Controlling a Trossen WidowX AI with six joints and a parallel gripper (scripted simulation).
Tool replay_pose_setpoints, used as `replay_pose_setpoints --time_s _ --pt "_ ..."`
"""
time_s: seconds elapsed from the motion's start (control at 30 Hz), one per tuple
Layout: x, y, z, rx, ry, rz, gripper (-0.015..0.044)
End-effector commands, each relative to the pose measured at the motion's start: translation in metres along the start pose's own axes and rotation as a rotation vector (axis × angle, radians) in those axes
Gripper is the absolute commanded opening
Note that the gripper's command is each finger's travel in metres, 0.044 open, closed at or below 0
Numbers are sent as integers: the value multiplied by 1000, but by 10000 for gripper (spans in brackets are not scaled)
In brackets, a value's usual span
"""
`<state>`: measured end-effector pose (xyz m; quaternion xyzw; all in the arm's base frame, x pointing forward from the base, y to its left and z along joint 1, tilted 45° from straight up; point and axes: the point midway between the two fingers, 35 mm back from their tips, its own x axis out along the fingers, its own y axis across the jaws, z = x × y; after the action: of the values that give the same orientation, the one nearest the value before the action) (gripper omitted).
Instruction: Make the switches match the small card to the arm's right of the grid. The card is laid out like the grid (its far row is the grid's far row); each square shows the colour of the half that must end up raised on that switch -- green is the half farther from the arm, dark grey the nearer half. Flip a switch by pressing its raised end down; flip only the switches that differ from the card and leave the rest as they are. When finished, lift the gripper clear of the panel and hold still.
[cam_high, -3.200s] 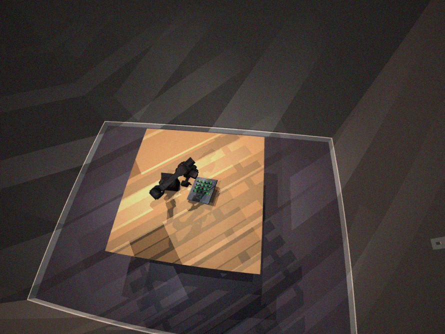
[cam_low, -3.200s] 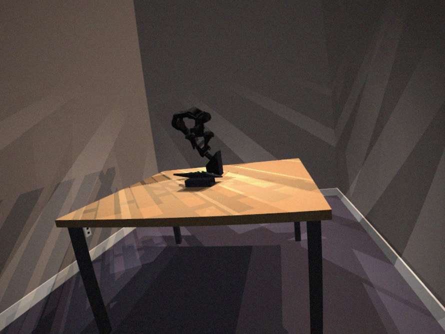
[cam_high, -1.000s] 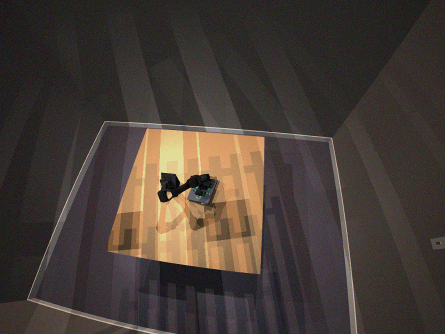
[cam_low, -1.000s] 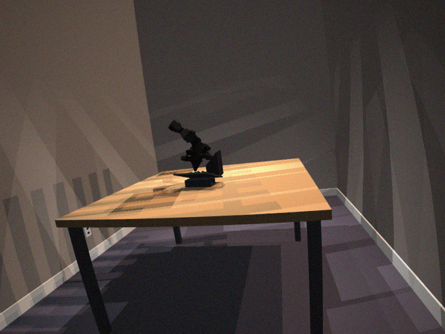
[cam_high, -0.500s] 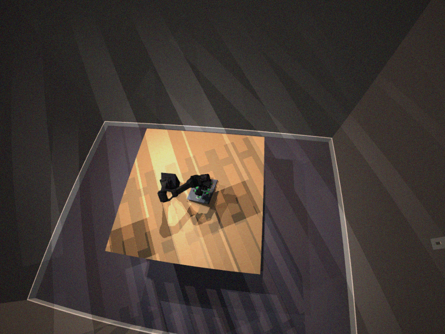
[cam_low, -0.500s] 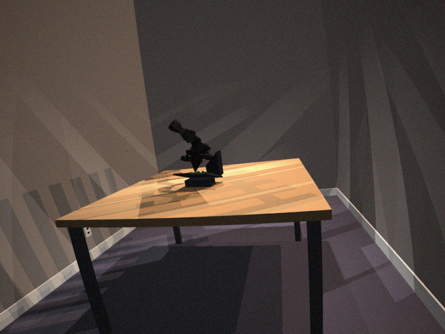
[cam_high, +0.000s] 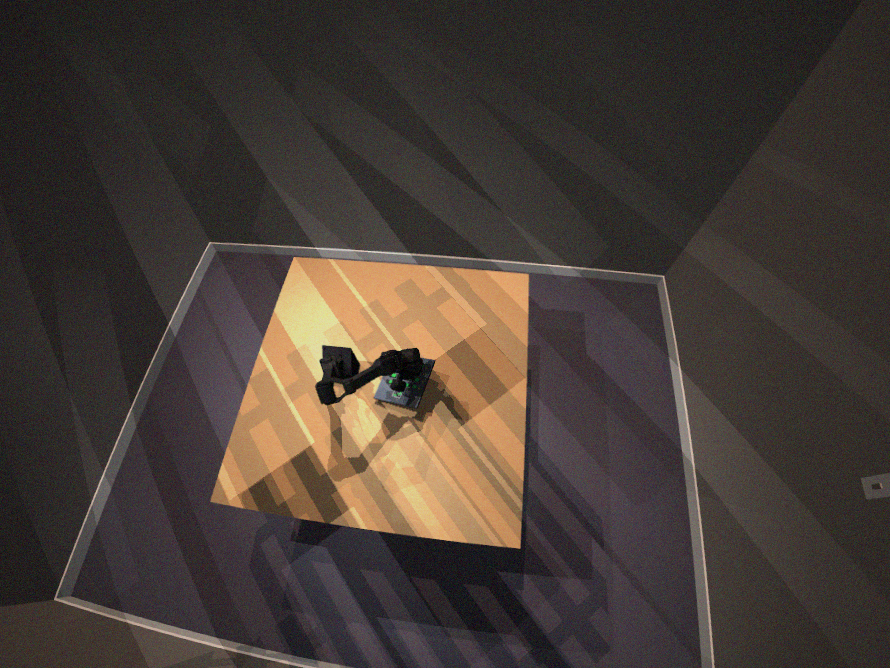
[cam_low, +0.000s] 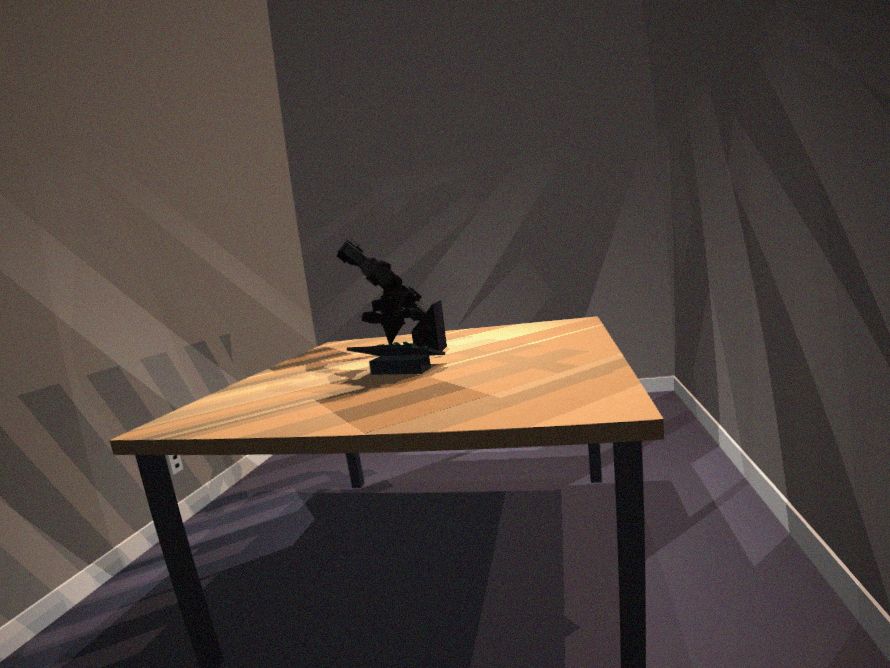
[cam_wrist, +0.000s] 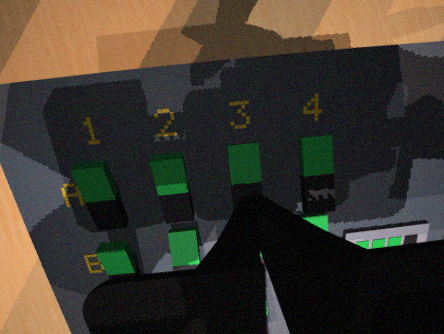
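Near the table's middle, on the panel, the clenched, empty hand is bearing tip-down on the near dark half of switch A3, whose long axis is running away from the arm.

A bare test room: one wooden table on a purple floor, plain walls.
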<state>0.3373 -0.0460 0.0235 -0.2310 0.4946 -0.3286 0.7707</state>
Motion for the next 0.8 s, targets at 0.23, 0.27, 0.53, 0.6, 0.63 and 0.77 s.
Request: replay_pose_setpoints --time_s 0.23,0.27,0.53,0.6,0.63,0.77 --pt "2 1 -1 -3 2 3 0" --pt "2 1 -1 -3 2 3 0" --pt "3 1 -1 -3 2 3 0" --pt "4 1 -1 -3 2 3 0" --pt "4 1 -1 -3 2 3 0" --pt "4 1 -1 -3 2 3 0"
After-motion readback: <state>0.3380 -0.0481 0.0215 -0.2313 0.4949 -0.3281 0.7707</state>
